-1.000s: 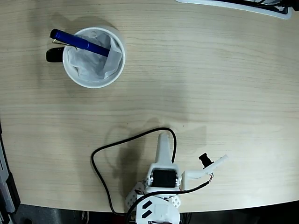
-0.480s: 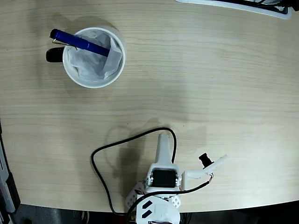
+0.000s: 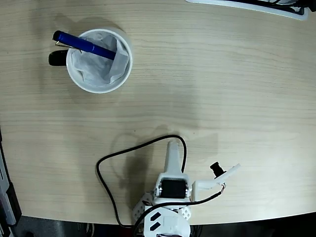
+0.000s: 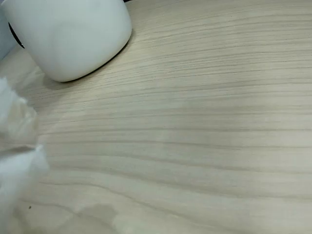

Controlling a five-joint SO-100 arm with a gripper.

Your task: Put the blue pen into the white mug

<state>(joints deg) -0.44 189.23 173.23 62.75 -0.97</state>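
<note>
Pen [image 3: 85,45], blue, rests inside the white mug [image 3: 100,60] at ten o'clock on the worktop [image 3: 222,89]; arm [image 3: 173,190] parked at six, fingers' state unreadable, so simply keep clear.

Colour rundown: the mug [image 3: 100,60] in the upper left of the fixed view is plain white with a black handle [image 3: 57,58] and crumpled white paper [image 3: 96,61] inside. The pen [image 3: 85,46] leaning across its rim is glossy deep blue with a silver clip. The table [image 3: 222,89] is pale beige wood with fine horizontal grain lines. The arm [image 3: 170,192] at the bottom centre is white with a black cable [image 3: 106,185]. In the wrist view the mug wall [image 4: 73,34] is smooth white, no print.
</note>
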